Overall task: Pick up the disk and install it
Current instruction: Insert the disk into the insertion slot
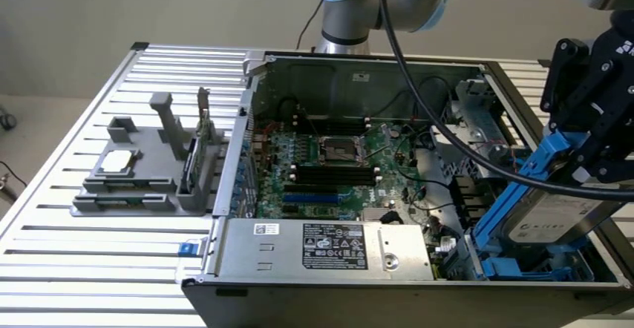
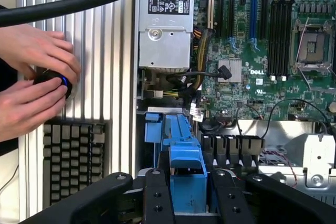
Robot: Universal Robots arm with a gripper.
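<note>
Exterior view: clamping the disk [image 1: 551, 217] by its blue carrier in the gripper [image 1: 592, 159], holding it tilted at the exterior view's right, low end at the open computer case's [image 1: 337, 59] near drive bay [image 1: 523, 269].

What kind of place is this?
Probably a robotics lab bench: an open computer case lies on a slotted aluminium table, the pincer grips the disk, and a person's hands hold a small dark device.

Disk [image 1: 548, 220] tilted in case [image 1: 347, 76] at exterior view's right; fixture [image 1: 124, 194] on table [image 1: 89, 257] at its left.
</note>
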